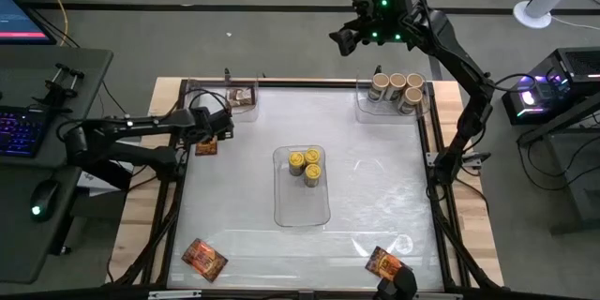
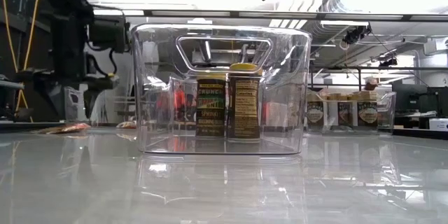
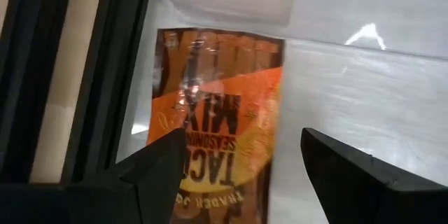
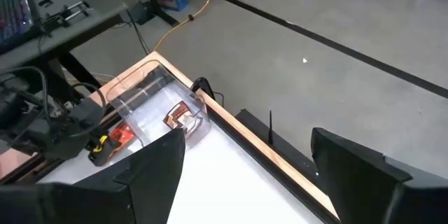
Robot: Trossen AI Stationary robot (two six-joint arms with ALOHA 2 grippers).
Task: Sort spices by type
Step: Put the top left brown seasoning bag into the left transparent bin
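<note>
An orange-red foil packet (image 1: 205, 147) lies flat on the table by its left edge; it also shows in the left wrist view (image 3: 217, 112). My left gripper (image 1: 212, 131) (image 3: 241, 175) hovers over it, open, one finger on either side of the packet's near end. My right gripper (image 1: 345, 36) (image 4: 245, 175) is open and empty, raised high beyond the table's far edge. Yellow-lidded jars (image 1: 306, 164) stand in the middle clear tray (image 1: 302, 208). Beige-lidded jars (image 1: 397, 89) stand in the far-right tray (image 1: 366, 105). One packet (image 1: 244, 97) lies in the far-left tray (image 1: 211, 91).
Two more orange-red packets lie near the table's near edge, one at the left (image 1: 204, 259) and one at the right (image 1: 384, 263). A dark raised frame (image 1: 175, 197) runs round the table. In the low view the middle tray (image 2: 220, 49) stands in front.
</note>
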